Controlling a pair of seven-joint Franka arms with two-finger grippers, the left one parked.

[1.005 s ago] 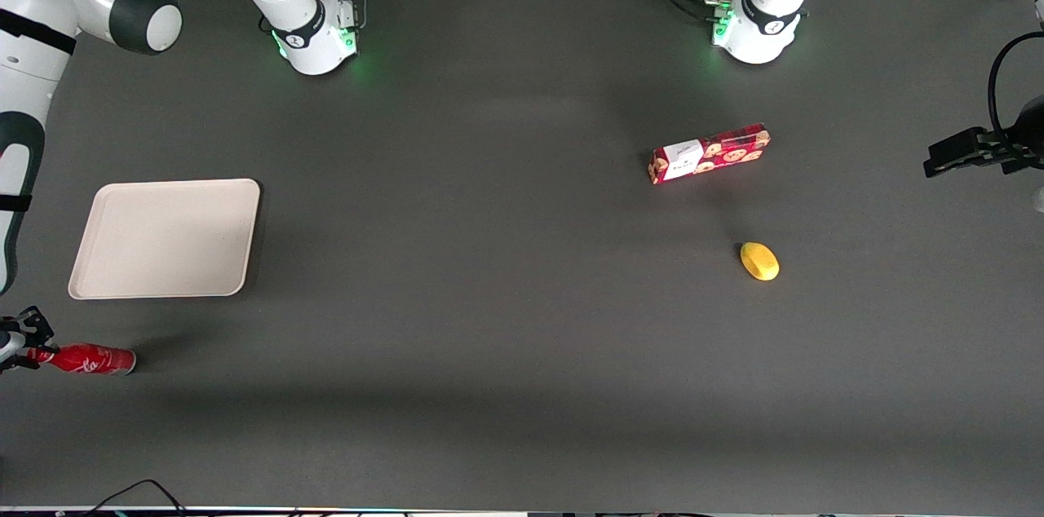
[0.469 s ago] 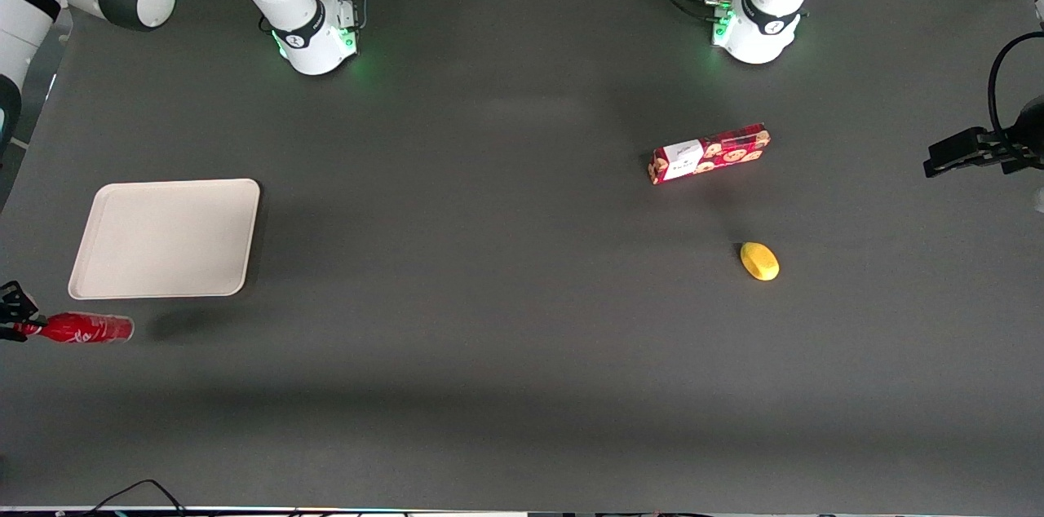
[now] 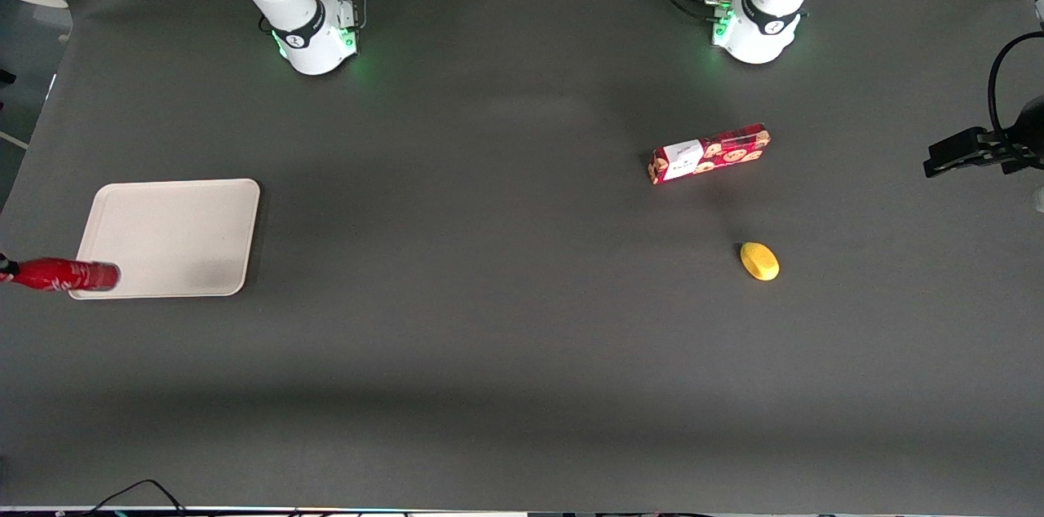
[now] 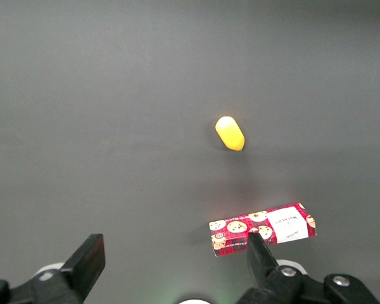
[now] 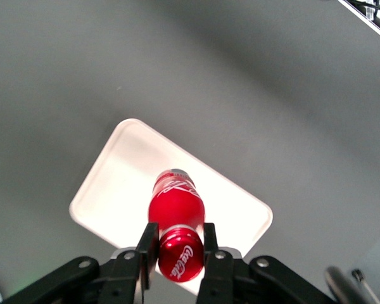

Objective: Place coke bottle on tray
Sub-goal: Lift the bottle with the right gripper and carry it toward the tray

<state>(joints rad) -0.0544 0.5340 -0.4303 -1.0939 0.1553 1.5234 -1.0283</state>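
The red coke bottle [image 3: 64, 275] hangs in the air at the working arm's end of the table, its base over the tray's corner nearest the front camera. My right gripper [image 5: 180, 247] is shut on the coke bottle [image 5: 176, 209] at its red cap, and the bottle points down toward the cream tray [image 5: 120, 190] below it. In the front view only a dark tip of the gripper [image 3: 4, 268] shows at the picture's edge. The cream tray [image 3: 175, 223] lies flat on the dark table with nothing resting on it.
A red cookie box [image 3: 709, 153] and a yellow lemon-like object [image 3: 759, 262] lie toward the parked arm's end of the table. Both show again in the left wrist view, the box [image 4: 263, 229] and the yellow object [image 4: 230, 133]. The table's edge [image 5: 367, 19] runs nearby.
The bottle has been lifted off the table and carried away from the front camera, from beside the tray to above its near corner. The working arm's upper links have swung partly out of view.
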